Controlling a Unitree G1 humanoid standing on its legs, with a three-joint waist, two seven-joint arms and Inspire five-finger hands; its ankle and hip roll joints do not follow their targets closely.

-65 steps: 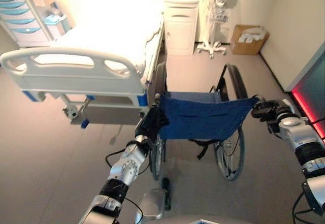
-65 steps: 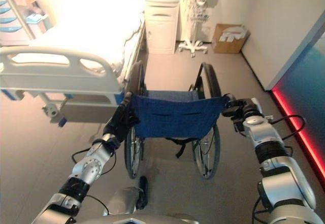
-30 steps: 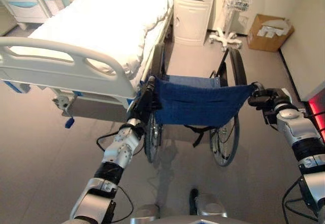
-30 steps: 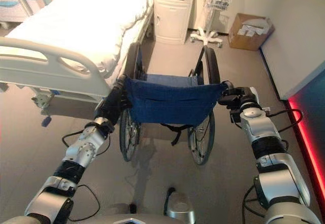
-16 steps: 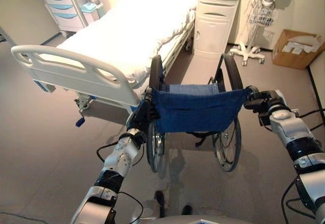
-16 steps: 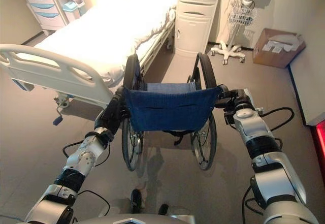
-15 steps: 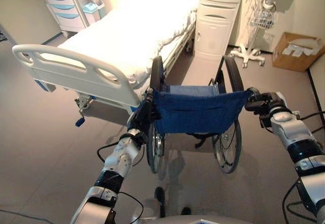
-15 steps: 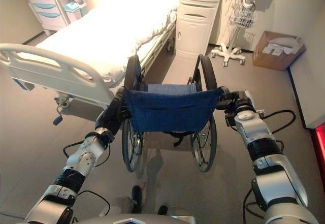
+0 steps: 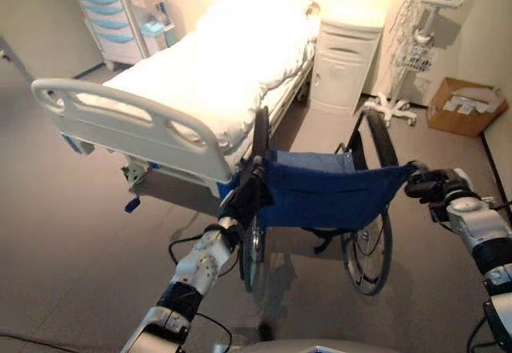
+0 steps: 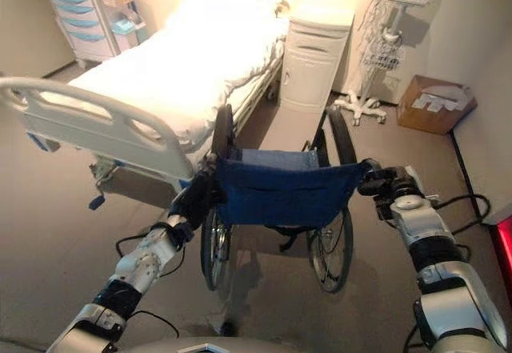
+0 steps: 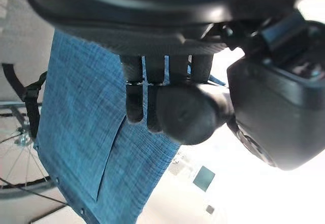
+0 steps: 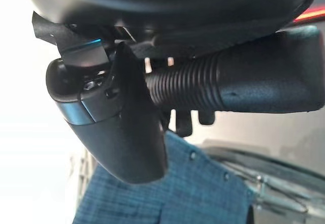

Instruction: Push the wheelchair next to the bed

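Observation:
A wheelchair with a blue fabric back and black wheels stands beside the foot end of the white hospital bed, its left wheel close to the bed's footboard. My left hand is shut on the wheelchair's left push handle. My right hand is shut on the right push handle, a ribbed black grip. In both wrist views the fingers curl round the grips, with the blue fabric past them.
A white bedside cabinet stands at the bed's head, right of it. A drawer trolley is at the far left. A monitor stand on castors and a cardboard box stand at the back right.
The camera view has shifted and the wheelchair has rolled on alongside the bed, with both hands still on its handles.

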